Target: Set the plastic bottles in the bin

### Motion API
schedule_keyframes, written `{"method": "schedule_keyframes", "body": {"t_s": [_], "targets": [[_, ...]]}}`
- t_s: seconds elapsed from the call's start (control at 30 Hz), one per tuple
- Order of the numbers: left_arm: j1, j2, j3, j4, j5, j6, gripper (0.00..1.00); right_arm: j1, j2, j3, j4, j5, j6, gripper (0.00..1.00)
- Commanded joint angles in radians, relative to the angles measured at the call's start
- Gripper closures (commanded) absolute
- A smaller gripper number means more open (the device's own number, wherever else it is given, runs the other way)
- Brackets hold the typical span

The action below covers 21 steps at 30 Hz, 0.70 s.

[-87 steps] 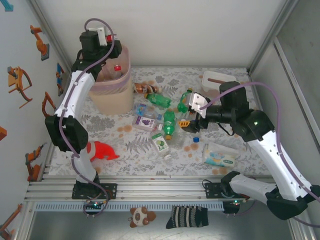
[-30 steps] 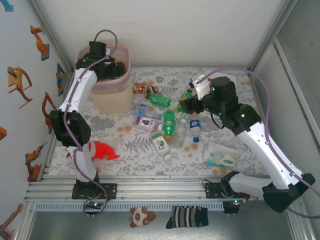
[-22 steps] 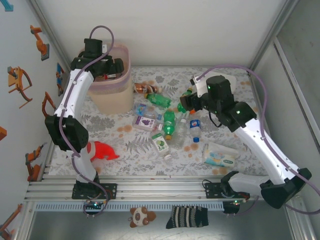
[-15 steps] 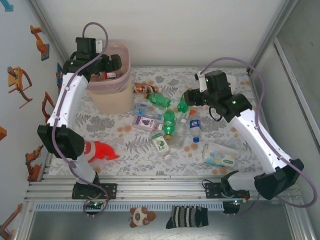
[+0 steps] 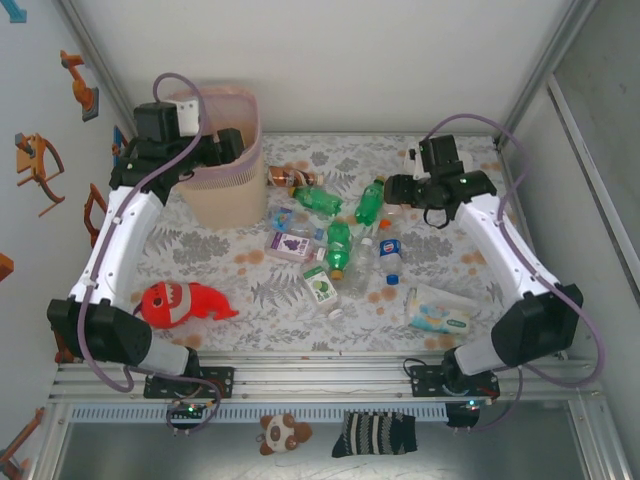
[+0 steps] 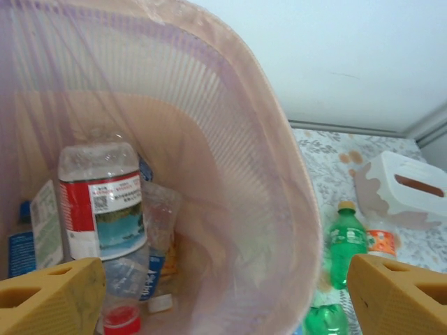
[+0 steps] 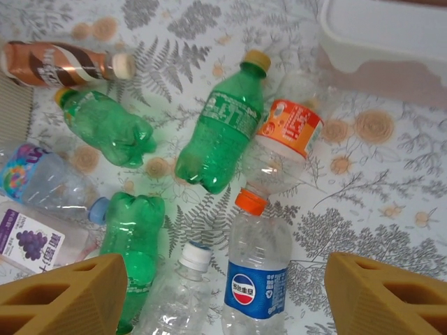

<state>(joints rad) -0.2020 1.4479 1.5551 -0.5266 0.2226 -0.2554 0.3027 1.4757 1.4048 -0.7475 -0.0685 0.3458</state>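
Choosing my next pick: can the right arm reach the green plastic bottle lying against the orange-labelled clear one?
Probably yes: the open right end effector hangs above the green plastic bottle, nothing lies on it; the orange-labelled clear bottle touches one side.

White arms [image 5: 110, 240], black joints [image 5: 100, 330], looping purple cables [image 5: 180, 76].

The pink-beige bin [image 5: 225, 200] stands upright at upper left, holding some plastic bottles [image 6: 98, 202]; others lie scattered mid-frame.
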Motion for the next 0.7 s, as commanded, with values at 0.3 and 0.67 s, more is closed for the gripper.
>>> {"method": "schedule_keyframes", "body": {"t_s": [0.3,0.67], "targets": [[0.001,-0.157,-0.166,0.034,0.021,-0.065,0.13,-0.002,0.291,0.174,0.047,0.065,0.191,0.32],[-0.008,-0.182,-0.204,-0.056,-0.009,-0.106,0.13,0.044,0.573,0.400,0.029,0.195,0.316,0.36]]}}
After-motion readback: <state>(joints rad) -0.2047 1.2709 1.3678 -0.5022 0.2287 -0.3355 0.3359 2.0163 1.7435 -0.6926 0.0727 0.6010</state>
